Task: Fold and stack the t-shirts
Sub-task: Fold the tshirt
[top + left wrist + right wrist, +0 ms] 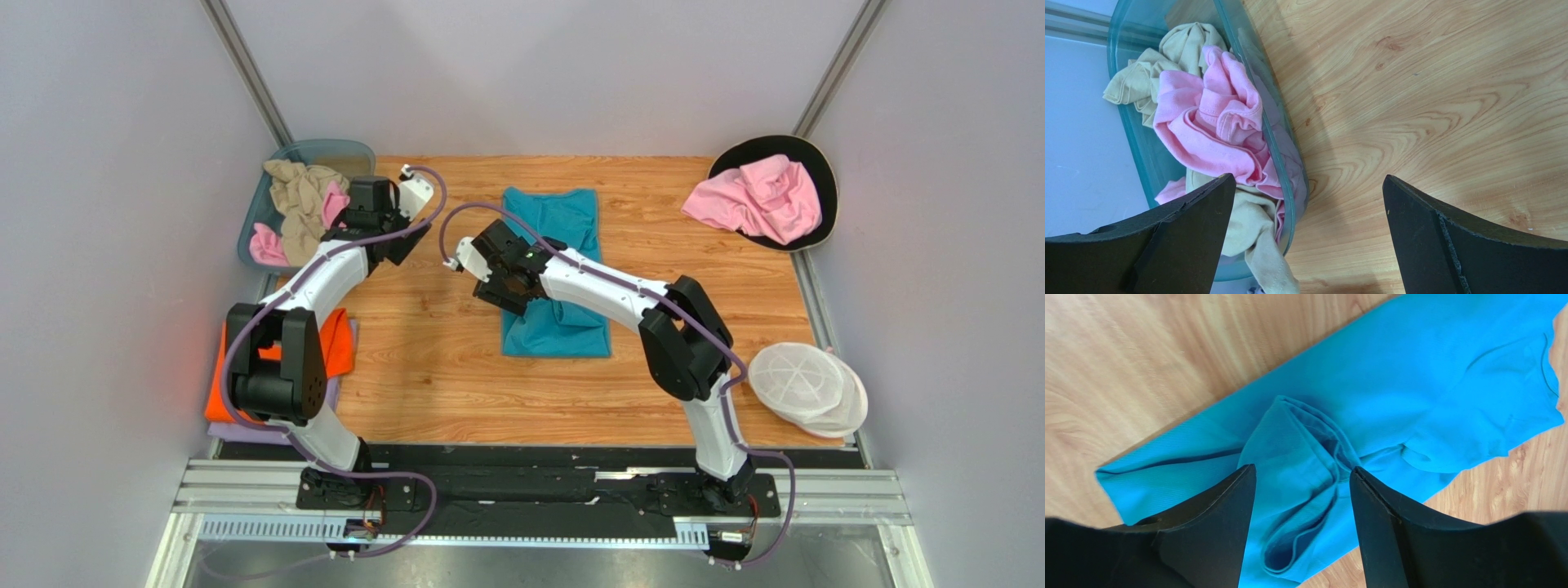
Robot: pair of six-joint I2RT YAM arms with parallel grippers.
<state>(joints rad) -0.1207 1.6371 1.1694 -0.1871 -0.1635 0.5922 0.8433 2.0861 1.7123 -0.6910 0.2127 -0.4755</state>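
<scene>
Right gripper (pixel 1303 470), jaws half-parted, straddles a raised fold of the teal cloth t-shirt (pixel 552 214) lying lengthwise up centre frame; grip uncertain. Left gripper (pixel 1308 178) gapes empty, upper left.

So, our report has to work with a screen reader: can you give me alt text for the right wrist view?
A teal t-shirt lies partly folded on a wooden table, a raised fold of it bunched between the two black fingers of the right tool. The shirt's collar shows at the right edge.
</scene>
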